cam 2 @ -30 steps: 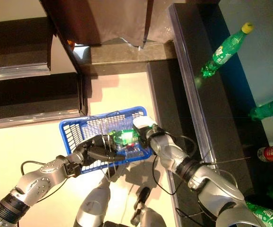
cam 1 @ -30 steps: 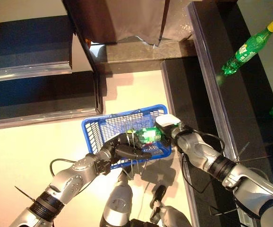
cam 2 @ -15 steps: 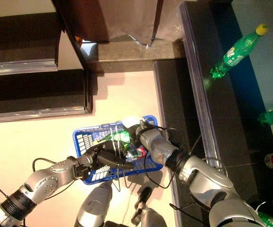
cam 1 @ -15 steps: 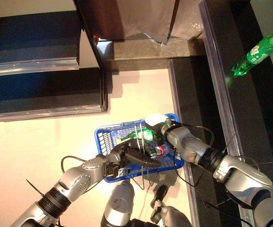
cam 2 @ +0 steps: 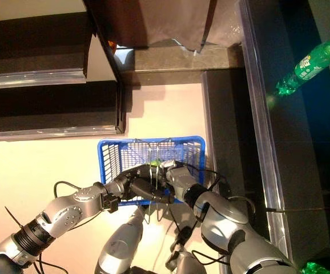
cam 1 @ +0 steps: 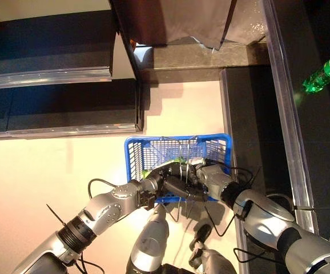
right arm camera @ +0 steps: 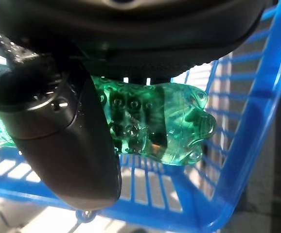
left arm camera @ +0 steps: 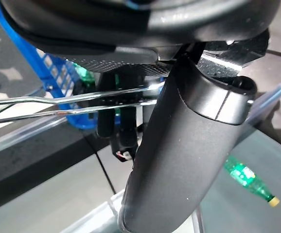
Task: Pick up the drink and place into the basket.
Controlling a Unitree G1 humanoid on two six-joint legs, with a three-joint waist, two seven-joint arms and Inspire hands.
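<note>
The blue basket (cam 1: 176,149) hangs in front of me off the floor. My left hand (cam 1: 172,185) is shut on its thin wire handles (left arm camera: 58,99) at the near rim. My right hand (cam 1: 204,172) reaches down inside the basket and is shut on a green plastic drink bottle (right arm camera: 160,126). In the right wrist view the thumb (right arm camera: 67,141) and fingers curl round the bottle, with the basket's floor and wall (right arm camera: 247,97) close round it. A bit of the green bottle shows between the two hands in the right eye view (cam 2: 155,163).
A long dark shelf (cam 1: 285,131) runs along the right, with another green bottle (cam 1: 328,68) lying on it. Dark low shelving (cam 1: 51,85) stands at the left. A brown panel (cam 1: 176,23) stands at the back. Pale floor lies below the basket.
The camera has shifted. My right hand has gone deeper into the basket with the green bottle, closer to my left hand. The left hand keeps its hold on the handles.
</note>
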